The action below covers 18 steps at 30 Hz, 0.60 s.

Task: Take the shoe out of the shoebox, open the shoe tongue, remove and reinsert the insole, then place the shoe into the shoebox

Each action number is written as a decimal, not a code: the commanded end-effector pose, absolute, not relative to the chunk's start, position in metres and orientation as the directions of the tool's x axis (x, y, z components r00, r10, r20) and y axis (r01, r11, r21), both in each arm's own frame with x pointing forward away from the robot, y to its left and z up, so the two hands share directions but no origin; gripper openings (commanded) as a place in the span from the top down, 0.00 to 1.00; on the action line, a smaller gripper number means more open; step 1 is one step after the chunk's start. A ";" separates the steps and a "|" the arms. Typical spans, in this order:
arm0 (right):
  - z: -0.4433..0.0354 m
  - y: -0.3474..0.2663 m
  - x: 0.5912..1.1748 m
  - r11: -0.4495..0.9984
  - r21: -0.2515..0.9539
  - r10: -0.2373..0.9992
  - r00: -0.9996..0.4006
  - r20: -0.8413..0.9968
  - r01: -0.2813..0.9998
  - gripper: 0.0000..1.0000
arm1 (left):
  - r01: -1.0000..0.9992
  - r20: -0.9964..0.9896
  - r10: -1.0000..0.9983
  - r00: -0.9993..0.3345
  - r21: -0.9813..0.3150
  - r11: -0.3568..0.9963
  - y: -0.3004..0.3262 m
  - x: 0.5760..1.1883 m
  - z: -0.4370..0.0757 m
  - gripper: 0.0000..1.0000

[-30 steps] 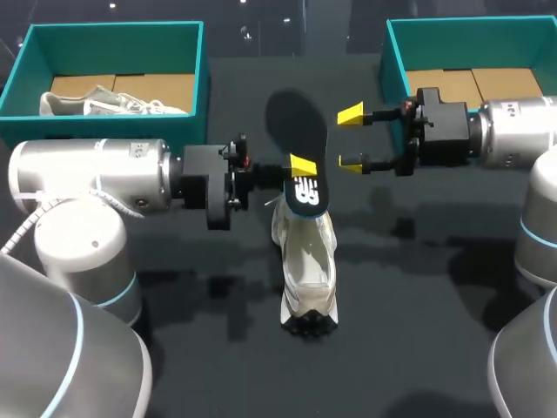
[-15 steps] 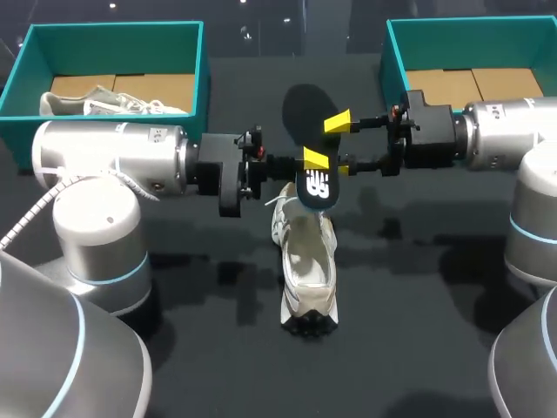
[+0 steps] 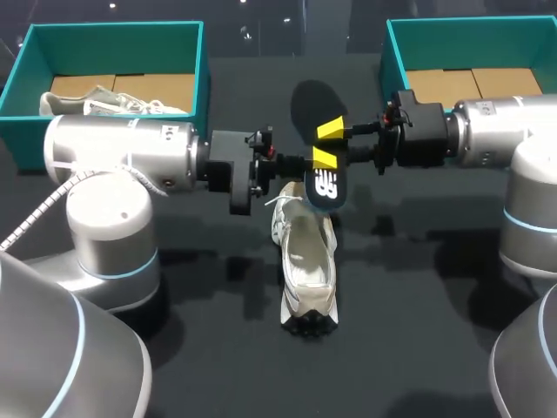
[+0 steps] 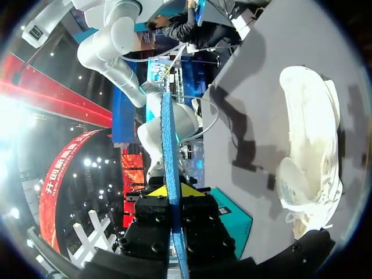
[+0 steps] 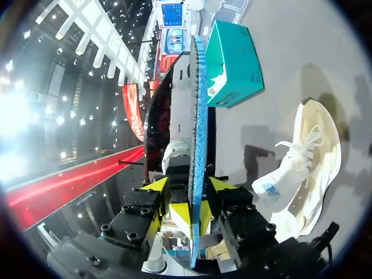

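A dark insole (image 3: pixel 312 117) with a white logo is held level above the white shoe (image 3: pixel 306 261), which lies on the black table. My left gripper (image 3: pixel 322 159) comes in from the left and is shut on the insole's near part. In the left wrist view the blue insole (image 4: pixel 168 145) runs edge-on out of the left gripper (image 4: pixel 174 192), with the shoe (image 4: pixel 308 157) beside it. My right gripper (image 3: pixel 335 144) reaches in from the right. Its yellow fingers straddle the insole (image 5: pixel 197 116), narrow gaps still showing in the right gripper (image 5: pixel 189 189). The shoe (image 5: pixel 308 168) lies below.
A teal shoebox (image 3: pixel 202 70) at the back left holds another pale shoe (image 3: pixel 104 104). A second teal shoebox (image 3: pixel 387 61) stands at the back right with only a cardboard floor showing. Bare black table surrounds the shoe in front.
My left arm carried the insole rightwards and a little further back. My right gripper moved left until its fingers straddled the insole, and they have narrowed a lot.
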State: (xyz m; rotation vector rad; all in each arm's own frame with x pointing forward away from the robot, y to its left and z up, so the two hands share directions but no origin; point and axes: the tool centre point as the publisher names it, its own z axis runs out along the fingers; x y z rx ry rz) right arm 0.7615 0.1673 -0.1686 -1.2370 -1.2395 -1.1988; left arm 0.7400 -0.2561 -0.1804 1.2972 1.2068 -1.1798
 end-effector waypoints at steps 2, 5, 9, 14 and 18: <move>-0.171 0.170 0.762 -0.002 0.002 0.034 -0.002 0.999 1.000 0.70 | 0.999 -0.998 0.054 0.044 0.042 -0.029 -0.262 0.742 -0.183 1.00; -0.171 0.169 0.761 -0.007 -0.001 0.031 0.001 1.000 1.000 0.74 | 0.999 -0.997 0.055 0.050 0.048 -0.025 -0.264 0.742 -0.184 1.00; -0.171 0.169 0.760 -0.010 0.000 0.028 0.000 1.000 1.000 0.78 | 0.998 -0.997 0.059 0.053 0.051 -0.025 -0.266 0.741 -0.187 1.00; -0.172 0.168 0.760 -0.012 0.009 0.026 -0.009 1.000 1.000 0.85 | 0.999 -0.997 0.061 0.045 0.043 -0.022 -0.267 0.740 -0.190 1.00; -0.173 0.169 0.760 -0.011 0.007 0.025 -0.006 1.000 1.000 1.00 | 0.999 -0.998 0.059 0.039 0.038 -0.019 -0.267 0.739 -0.191 1.00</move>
